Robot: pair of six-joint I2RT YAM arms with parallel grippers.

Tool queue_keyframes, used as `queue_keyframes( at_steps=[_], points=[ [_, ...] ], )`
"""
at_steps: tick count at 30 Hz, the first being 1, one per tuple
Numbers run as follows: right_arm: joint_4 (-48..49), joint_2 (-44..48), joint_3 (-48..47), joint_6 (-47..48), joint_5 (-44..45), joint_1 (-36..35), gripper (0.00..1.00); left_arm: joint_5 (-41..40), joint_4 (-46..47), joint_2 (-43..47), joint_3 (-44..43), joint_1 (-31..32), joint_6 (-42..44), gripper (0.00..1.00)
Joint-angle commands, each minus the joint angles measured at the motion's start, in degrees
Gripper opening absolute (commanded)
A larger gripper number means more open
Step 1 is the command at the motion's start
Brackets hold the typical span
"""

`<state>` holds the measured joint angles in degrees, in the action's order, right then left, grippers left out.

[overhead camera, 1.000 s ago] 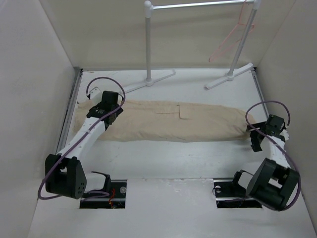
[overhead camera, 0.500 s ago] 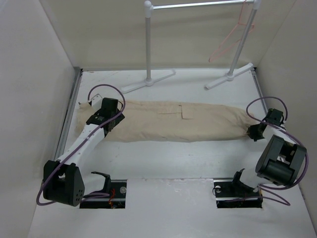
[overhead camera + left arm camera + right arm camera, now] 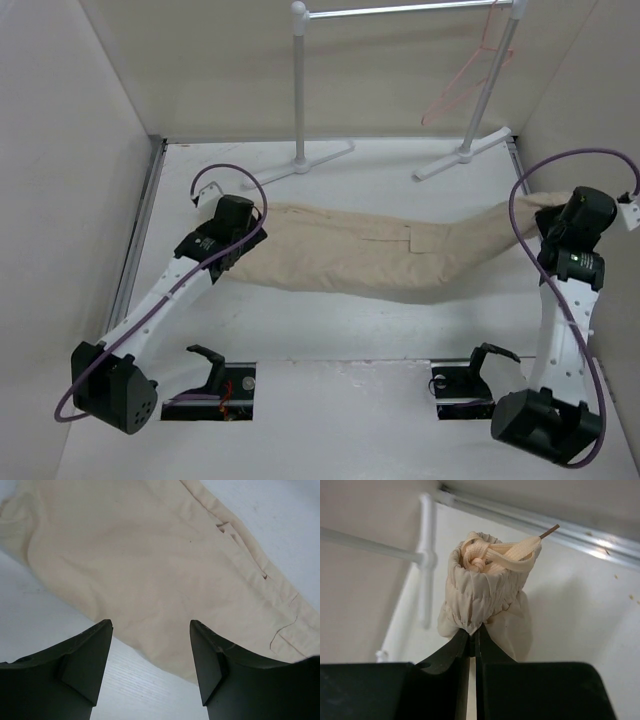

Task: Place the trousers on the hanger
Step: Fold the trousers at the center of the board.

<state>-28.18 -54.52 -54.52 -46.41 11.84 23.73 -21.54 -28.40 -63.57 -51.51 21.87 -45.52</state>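
The beige trousers [image 3: 370,255] lie stretched across the table, and their right end is raised off it. My right gripper [image 3: 563,218] is up at the far right. In the right wrist view that gripper [image 3: 474,630] is shut on the gathered elastic end of the trousers [image 3: 487,580], whose drawstring knot shows on top. My left gripper [image 3: 236,236] hovers over the left end. Its jaws [image 3: 150,622] stand open, with nothing between them, above the cloth edge [image 3: 150,555] and bare table. The pink hanger [image 3: 425,120] hangs from the rack rail at the back right.
A white rack stands at the back: its left post [image 3: 298,90], top rail [image 3: 400,10] and right post [image 3: 495,85], with feet [image 3: 300,165] spread on the table. White walls enclose the table on the left, right and back. A metal strip [image 3: 140,240] runs along the left edge.
My right gripper has shut on the right end of the trousers and raised it up and back. The cloth has been drawn rightward and sags. My left arm has shifted slightly right.
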Motion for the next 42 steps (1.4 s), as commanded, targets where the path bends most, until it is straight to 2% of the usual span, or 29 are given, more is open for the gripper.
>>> queue_keyframes(
  at_steps=[1, 6, 10, 13, 16, 19, 23, 27, 30, 31, 33, 34, 36, 38, 41, 42],
  points=[
    [-2.31, 3.98, -7.08, 4.13, 3.37, -1.79, 0.09, -2.89, -4.28, 1.87, -5.17, 4.88, -2.55, 0.61],
    [-6.35, 6.18, -17.26, 8.88, 2.84, -7.58, 0.1, -6.23, -7.36, 1.43, -8.87, 12.62, -5.46, 0.6],
    [-9.07, 4.34, -24.91, 8.36, 5.11, -19.86, 0.1, -6.23, -8.33, 3.79, -8.18, 12.72, -5.37, 0.61],
    [-10.13, 1.54, -29.4, 6.34, 11.51, -32.33, 0.11, -5.62, -9.12, 7.57, -5.72, 9.13, -4.41, 0.62],
    [-10.14, -4.25, -33.79, 4.32, 20.39, -47.98, 0.12, -1.42, -9.3, 11.88, -1.77, 2.28, -3.88, 0.62],
    [-9.17, -14.35, -39.41, 3.61, 25.95, -60.91, 0.13, 2.63, -8.51, 15.75, 2.54, -4.84, -4.23, 0.62],
    [-6.98, -31.56, -50.91, 3.87, 25.09, -70.94, 0.14, 6.67, -7.72, 19.0, 6.06, -13.8, -4.4, 0.62],
    [-8.11, -50.63, -66.98, 5.1, 21.22, -77.28, 0.15, 11.33, -7.02, 20.41, 7.3, -22.34, -4.49, 0.62],
    [-11.18, -65.84, -81.57, 4.93, 18.5, -82.2, 0.19, 11.44, -9.12, 21.99, 4.93, -24.28, -5.28, 0.62],
    [-12.5, -70.76, -86.41, 4.84, 18.14, -83.78, 0.23, 10.74, -9.56, 22.61, 3.97, -24.63, -5.46, 0.62],
    [-15.3, -80.34, -95.73, 4.41, 14.47, -85.81, 0.46, 8.02, -11.05, 23.14, 1.16, -25.51, -4.94, 0.62],
    [-17.76, -83.09, -99.34, 3.27, 11.66, -86.08, 0.53, 6.26, -12.02, 22.88, -0.68, -25.95, -4.5, 0.62],
    [-23.82, -85.22, -103.4, -0.85, 9.0, -86.08, 0.63, 2.83, -12.9, 22.09, -3.85, -26.05, -2.74, 0.63],
    [-26.56, -82.78, -103.07, -1.23, 8.9, -84.86, 0.65, 1.86, -12.56, 20.95, -5.53, -25.43, -2.03, 0.63],
    [-25.09, -75.32, -95.19, 2.28, 10.75, -82.4, 0.65, 2.9, -10.02, 18.14, -5.71, -23.85, -2.47, 0.63],
    [-22.29, -70.42, -88.19, 3.42, 11.01, -81.26, 0.64, 3.34, -8.7, 17.0, -5.28, -23.06, -2.91, 0.63]
  ],
)
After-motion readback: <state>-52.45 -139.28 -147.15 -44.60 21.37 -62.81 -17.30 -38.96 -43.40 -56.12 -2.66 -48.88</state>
